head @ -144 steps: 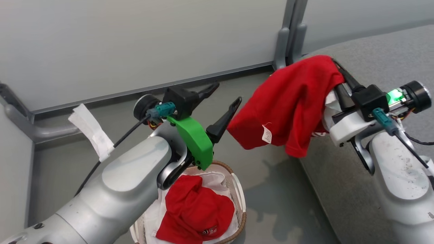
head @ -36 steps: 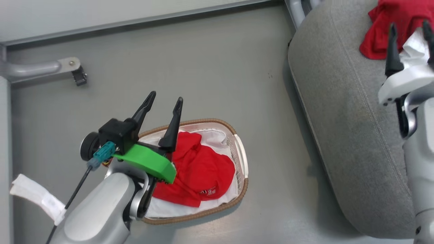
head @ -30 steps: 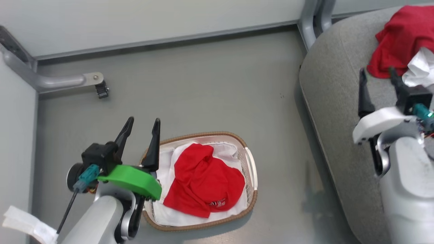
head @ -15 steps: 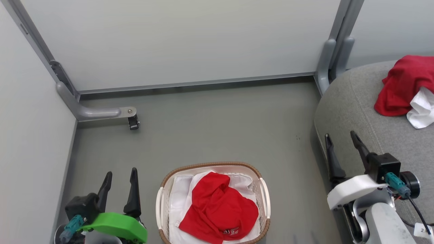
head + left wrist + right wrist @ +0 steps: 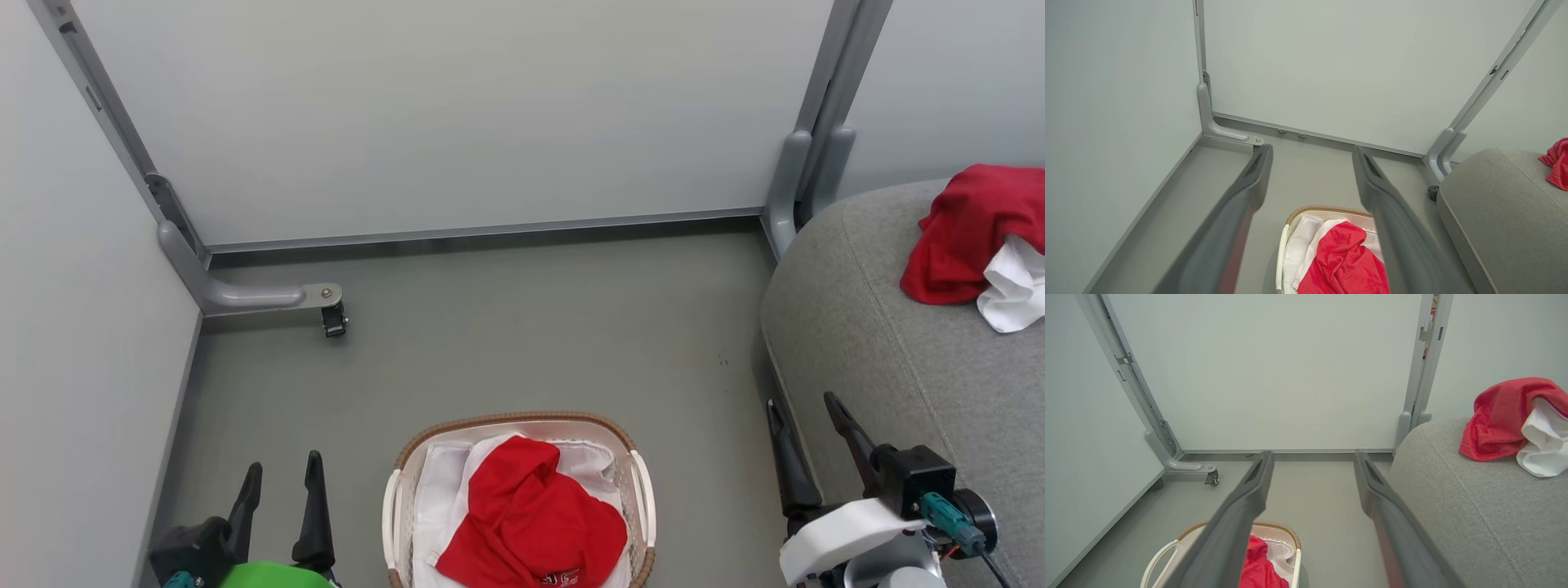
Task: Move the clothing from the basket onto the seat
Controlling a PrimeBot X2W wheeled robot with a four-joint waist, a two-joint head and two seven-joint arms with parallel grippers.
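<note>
My left claw (image 5: 283, 463) and right claw (image 5: 802, 402) sit spread and empty, and the bright red fabric garment (image 5: 531, 523) in the white brown-rimmed plastic basket (image 5: 514, 418) between them looks light and floppy, so I'd pinch its top fold.

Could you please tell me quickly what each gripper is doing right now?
Left gripper: open, holding nothing, to the left of the basket.
Right gripper: open, holding nothing, near the edge of the seat.
</note>
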